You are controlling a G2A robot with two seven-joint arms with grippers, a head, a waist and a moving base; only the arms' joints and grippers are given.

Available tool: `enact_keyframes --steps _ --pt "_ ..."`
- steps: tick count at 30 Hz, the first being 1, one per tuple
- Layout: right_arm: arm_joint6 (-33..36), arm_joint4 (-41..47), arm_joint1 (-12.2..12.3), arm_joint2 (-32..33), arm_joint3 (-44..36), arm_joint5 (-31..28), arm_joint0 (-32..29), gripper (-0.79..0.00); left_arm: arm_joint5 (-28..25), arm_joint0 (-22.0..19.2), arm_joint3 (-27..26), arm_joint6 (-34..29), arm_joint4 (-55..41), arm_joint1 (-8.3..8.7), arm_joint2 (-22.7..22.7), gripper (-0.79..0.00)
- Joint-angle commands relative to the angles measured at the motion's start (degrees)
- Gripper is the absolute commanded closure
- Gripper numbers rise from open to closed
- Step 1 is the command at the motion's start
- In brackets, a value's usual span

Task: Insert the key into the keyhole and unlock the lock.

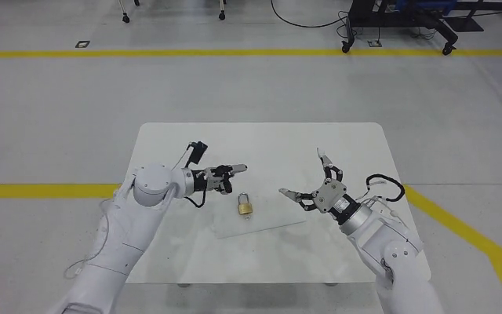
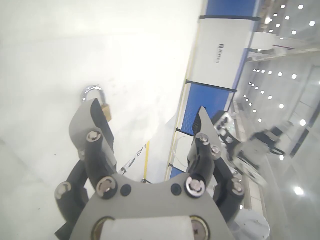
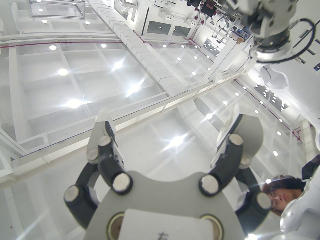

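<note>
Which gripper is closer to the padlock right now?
The left gripper, open just beside the padlock. The right gripper, also open, hangs farther off on the padlock's other side.

Gold-brass lock (image 1: pixel 245 208), silver shackle (image 2: pixel 85 94); white table (image 1: pixel 345 149).

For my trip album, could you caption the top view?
Left arm's fingers and right arm's fingers, both open, flank a brass padlock on a white table.
</note>
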Motion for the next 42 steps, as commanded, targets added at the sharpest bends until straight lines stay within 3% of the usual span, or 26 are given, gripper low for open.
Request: enact_keyframes --steps 1,4,6,7,8,13,17,23,27,35,37,42 --pt "0.0 0.0 0.0 0.0 0.0 0.0 0.0 -0.785 -0.6 4.3 -9.0 0.8 0.3 1.06 -4.0 -0.785" --pt "0.0 0.0 0.0 0.0 0.0 0.0 0.0 -0.785 0.6 9.5 -18.5 2.5 2.5 2.11 -7.4 -0.785" --pt "0.0 0.0 0.0 0.0 0.0 0.0 0.0 -0.366 2.1 12.2 -22.4 3.3 4.1 2.68 -9.3 -0.785" --pt "0.4 -1.3 0.0 0.1 -0.4 -0.8 0.2 -0.428 3.0 13.4 -23.7 3.5 4.7 2.92 -10.1 -0.785" --pt "1.5 -5.0 0.1 0.3 -0.9 -2.5 0.4 -0.779 3.7 14.4 -24.6 3.8 5.2 3.14 -11.0 -0.785" --pt "13.7 -27.0 0.7 1.3 1.2 -15.4 1.3 -0.785 5.7 18.9 -26.2 4.5 7.7 4.22 -14.9 -0.785" --pt "20.5 -50.6 1.6 3.4 3.5 -30.6 0.1 -0.785 6.1 19.4 -26.3 4.6 8.2 4.37 -15.5 -0.785" --pt "12.6 -88.1 2.2 3.9 6.0 -46.2 -1.5 -0.785 6.1 19.4 -26.3 4.6 8.2 4.37 -15.5 -0.785" --pt "7.2 -102.9 2.3 4.5 8.5 -47.3 -1.7 -0.785 6.1 19.4 -26.3 4.6 8.2 4.37 -15.5 -0.785" --pt "4.7 -120.7 3.0 8.0 14.0 -45.9 -0.6 -0.785 6.1 19.4 -26.3 4.6 8.2 4.37 -15.5 -0.785" --pt "3.7 -125.4 3.2 9.0 15.8 -44.8 0.0 -0.785 7.1 20.2 -26.5 7.3 14.8 4.75 -15.0 -0.785" --pt "2.7 -122.5 3.0 9.8 17.4 -42.7 0.8 -0.785 6.4 23.9 -31.8 14.0 23.1 5.48 -16.9 -0.785"
